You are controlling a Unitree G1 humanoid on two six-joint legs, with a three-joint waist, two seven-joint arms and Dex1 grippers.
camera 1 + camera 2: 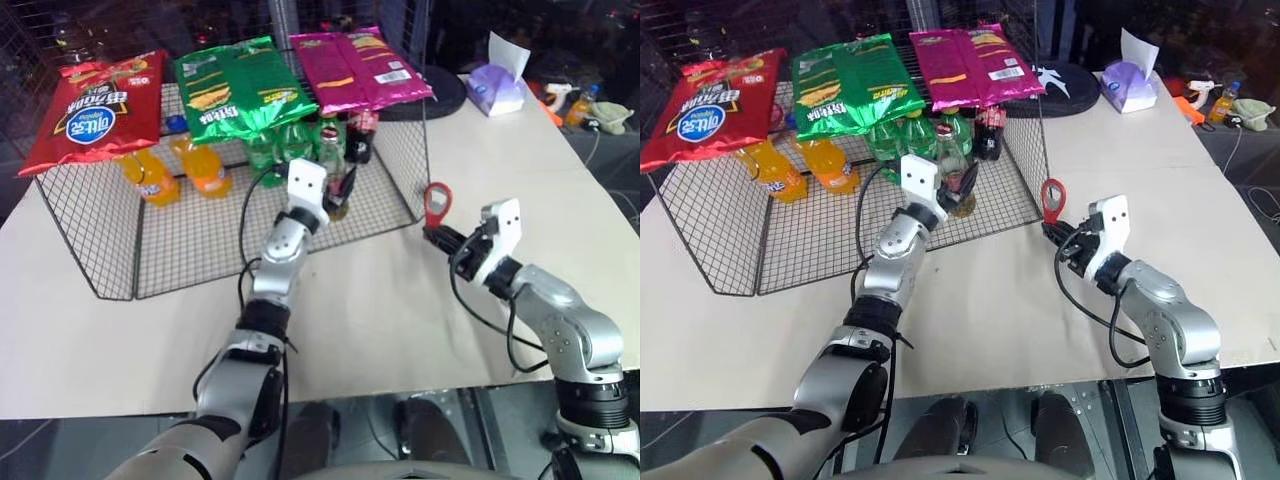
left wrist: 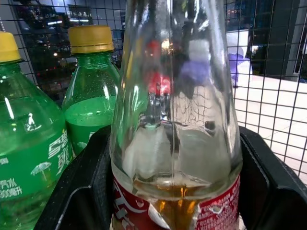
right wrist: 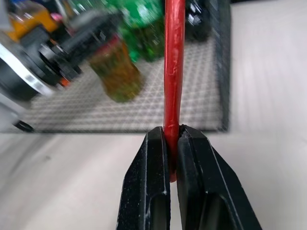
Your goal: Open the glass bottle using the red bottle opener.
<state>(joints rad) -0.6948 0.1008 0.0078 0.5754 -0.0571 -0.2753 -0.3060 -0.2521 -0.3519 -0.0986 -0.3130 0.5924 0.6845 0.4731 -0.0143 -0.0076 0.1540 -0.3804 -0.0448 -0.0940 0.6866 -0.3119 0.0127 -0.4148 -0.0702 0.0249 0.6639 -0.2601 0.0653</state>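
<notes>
1. My left gripper [image 1: 338, 196] is inside the wire basket [image 1: 100, 250] on the tabletop [image 1: 400, 320], fingers [image 2: 76, 191] set on either side of the glass bottle [image 2: 175, 143]. They flank its lower body at the label; can't tell if they're actually pressing on the glass yet.
2. Bottle stands upright on the basket floor, near the basket's front right part, amber liquid low in it (red label band visible in the left wrist view).
3. Green bottles [image 2: 91, 96] with yellow caps stand just beside it; orange bottles [image 1: 205, 165] lie further to my left in the basket.
4. My right gripper [image 1: 432, 232] is clamped tight on the handle of the red bottle opener [image 1: 437, 204], loop head pointing up.
5. Opener sits above the tabletop just outside the basket's right front corner, apart from the bottle.
6. Snack bags lie across the basket top: red [image 1: 95, 105], green [image 1: 240, 85], magenta [image 1: 360, 65].
7. Tissue box [image 1: 497, 88] at the far right of the tabletop.
</notes>
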